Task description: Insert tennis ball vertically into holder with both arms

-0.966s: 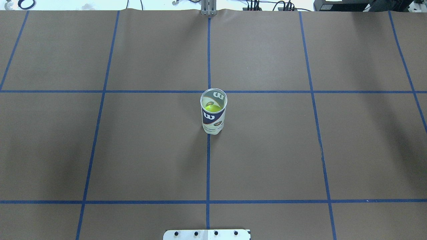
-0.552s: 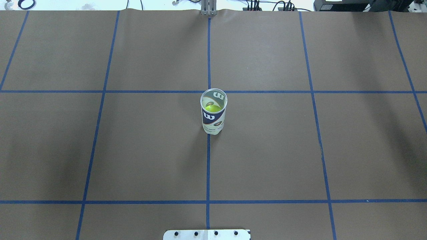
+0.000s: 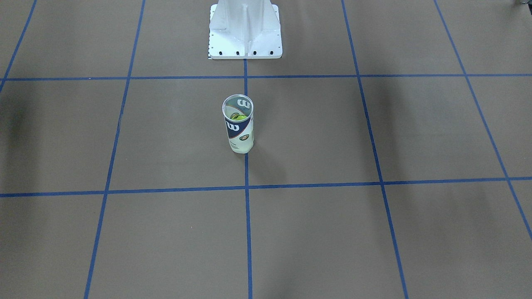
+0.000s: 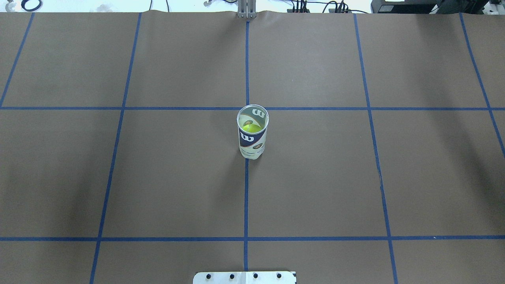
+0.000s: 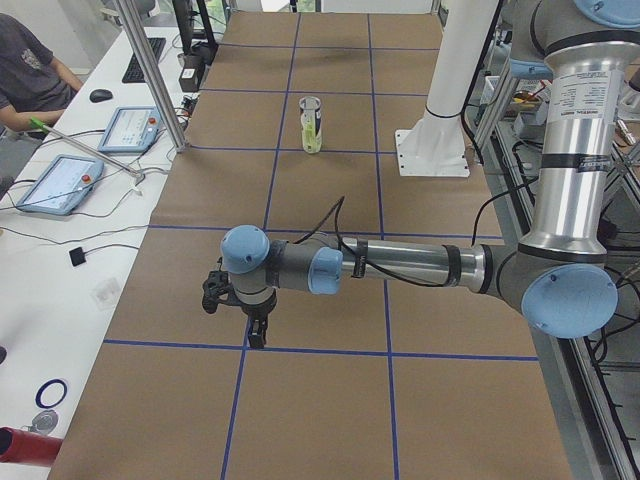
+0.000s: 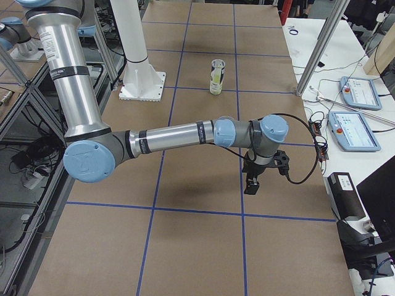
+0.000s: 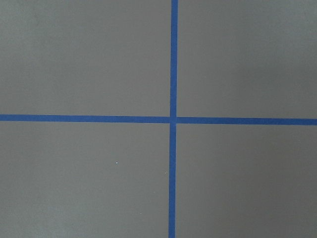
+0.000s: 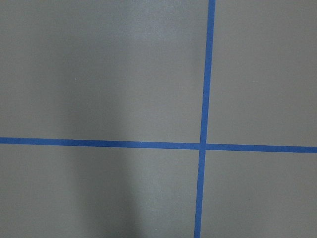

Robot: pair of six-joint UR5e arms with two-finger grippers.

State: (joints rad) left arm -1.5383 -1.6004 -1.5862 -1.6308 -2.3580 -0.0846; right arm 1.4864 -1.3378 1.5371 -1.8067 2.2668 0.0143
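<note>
The holder (image 4: 252, 139) is a clear can with a navy-and-white label, standing upright with its mouth open on the middle tape line. It also shows in the front view (image 3: 239, 129) and both side views (image 5: 311, 125) (image 6: 216, 77). A yellow-green tennis ball (image 4: 250, 127) (image 3: 237, 117) sits inside it, seen through the mouth. My left gripper (image 5: 255, 335) hangs well above the table far to the left of the holder. My right gripper (image 6: 252, 184) hangs far to its right. Both appear only in the side views, so I cannot tell whether they are open or shut. The wrist views show only table and tape.
The white pedestal base (image 3: 245, 33) (image 4: 244, 277) stands behind the holder on the robot's side. Blue tape lines (image 4: 246, 197) divide the brown table into squares. A seated person (image 5: 30, 70) and teach pendants (image 5: 60, 183) (image 6: 353, 129) are on side benches beyond the table's far edge.
</note>
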